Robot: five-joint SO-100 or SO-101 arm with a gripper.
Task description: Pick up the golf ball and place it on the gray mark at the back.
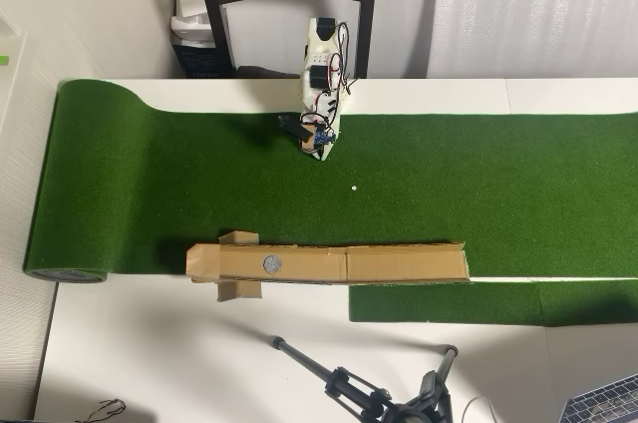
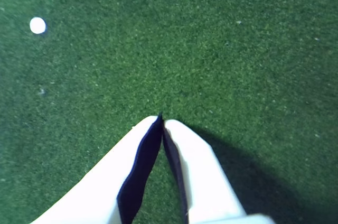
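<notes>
Golf ball: you will find it in both views; it is the tiny white dot (image 1: 354,187) on the green turf (image 1: 478,174).
Gray mark (image 1: 271,263): on the cardboard strip (image 1: 399,263), toward its left end in your overhead view.
Gripper (image 2: 161,120): your fingers are pressed together, empty, above bare turf.

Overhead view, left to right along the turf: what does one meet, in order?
Rolled turf end → gray mark on the cardboard strip → gripper → small white dot.
</notes>
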